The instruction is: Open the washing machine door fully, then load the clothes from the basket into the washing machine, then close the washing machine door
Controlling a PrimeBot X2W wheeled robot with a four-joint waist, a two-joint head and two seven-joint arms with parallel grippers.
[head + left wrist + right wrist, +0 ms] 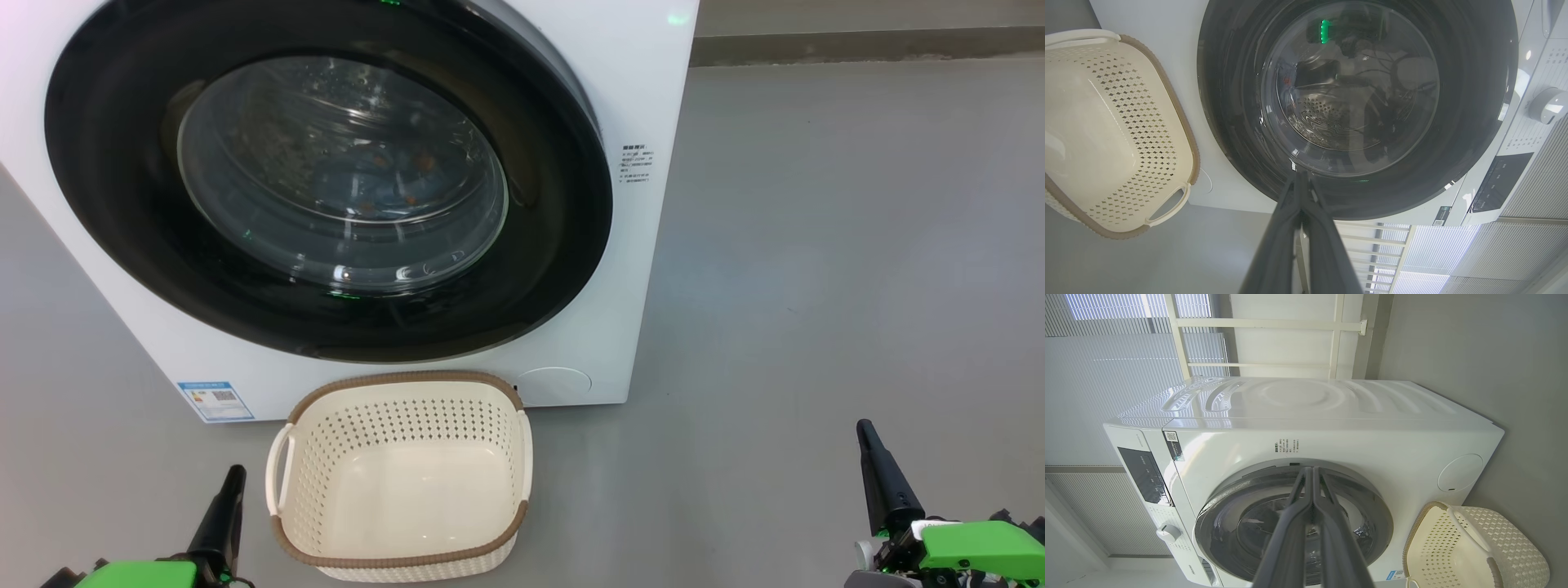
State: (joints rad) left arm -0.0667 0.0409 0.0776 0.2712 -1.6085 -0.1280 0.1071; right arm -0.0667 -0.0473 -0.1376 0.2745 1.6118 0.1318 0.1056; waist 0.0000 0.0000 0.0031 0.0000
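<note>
Grey floor (816, 286) spreads across the head view, with a darker strip running along its far edge. On it stands the washing machine (637, 98), a white box that takes up the upper left. You see the washing machine door (326, 269) lying shut against the machine's front, its wide glossy black rim circling a bulging clear window. Through that glass the clothes (384, 184) show as a blurred blue heap with orange specks, low in the drum. A blue label sticker (214, 400) sits at the machine's lower left corner.

The basket (408, 380) stands upright on the floor just in front of the machine and below the door, and you look down onto its smooth cream bottom.

Your left claw (235, 474) sits at the lower left, just beside the basket's left handle but apart from it, its two dark fingers pressed together and gripping nothing. Your right claw (865, 429) sits at the lower right, well apart from the basket, likewise closed on nothing. Both claws are nearer to you than the door and the clothes behind it, and neither touches the machine.

In the left wrist view the closed tip lines up with the door's black rim, with the basket off to that view's left. In the right wrist view the closed tip lines up with the door's rim, and the basket sits in that view's lower right corner
</note>
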